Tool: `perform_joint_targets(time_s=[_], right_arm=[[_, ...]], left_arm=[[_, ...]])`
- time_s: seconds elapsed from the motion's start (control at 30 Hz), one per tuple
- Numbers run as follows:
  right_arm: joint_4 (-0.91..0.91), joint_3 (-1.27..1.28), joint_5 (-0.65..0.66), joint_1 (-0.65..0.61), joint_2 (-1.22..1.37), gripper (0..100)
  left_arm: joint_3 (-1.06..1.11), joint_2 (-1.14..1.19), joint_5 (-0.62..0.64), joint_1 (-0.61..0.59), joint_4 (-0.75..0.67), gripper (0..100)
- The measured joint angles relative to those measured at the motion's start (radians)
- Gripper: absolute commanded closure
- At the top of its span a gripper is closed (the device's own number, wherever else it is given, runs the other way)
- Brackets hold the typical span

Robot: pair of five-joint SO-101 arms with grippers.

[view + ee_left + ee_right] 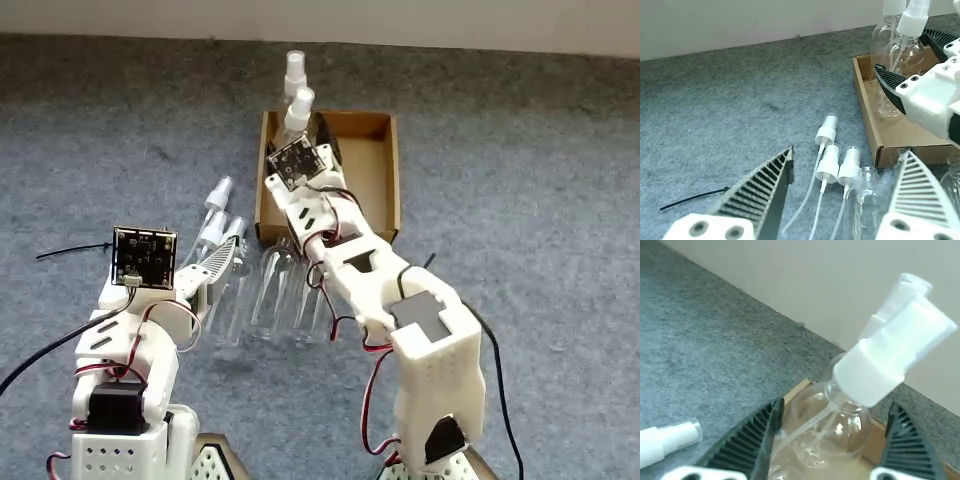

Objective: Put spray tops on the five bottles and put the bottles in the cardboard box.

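Note:
The cardboard box (pixel 375 170) lies at the far middle of the carpet. Two clear bottles with white spray tops stand at its far left corner, one (pixel 298 108) in front of the other (pixel 295 66). My right gripper (pixel 305 135) hangs over that corner, open, and its jaws flank the nearer bottle (pixel 835 430) with small gaps. Three capless bottles (pixel 270 292) lie side by side in front of the box. Three loose spray tops (pixel 829 167) lie just left of their necks. My left gripper (pixel 847 152) is open above these tops and the nearest bottle neck (pixel 866 175).
Grey carpet covers the whole surface, bare to the left and right. A thin black cable tie (pixel 695 199) lies on it left of the spray tops. A pale wall bounds the far side.

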Motion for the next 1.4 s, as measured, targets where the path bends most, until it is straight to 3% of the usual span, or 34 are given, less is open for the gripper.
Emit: perform_joint_targets(time_s=[0.37,0.57,0.93,1.27,1.4], right_arm=[[0.0,0.0,-0.002,0.0,-0.002,71.7],[0.107,0.017,-0.091,0.0,-0.1,71.7],[0.132,0.021,-0.109,0.0,-0.207,71.7],[0.358,0.023,-0.109,0.0,-0.451,71.7],[0.532,0.023,-0.109,0.0,-0.628,72.0]], left_arm=[[0.015,0.0,0.0,0.0,0.0,70],[0.017,0.0,0.0,0.0,-0.006,70],[0.017,0.0,0.0,0.0,-0.006,70],[0.017,0.0,0.0,0.0,-0.006,70],[0.017,0.0,0.0,0.0,-0.006,70]])
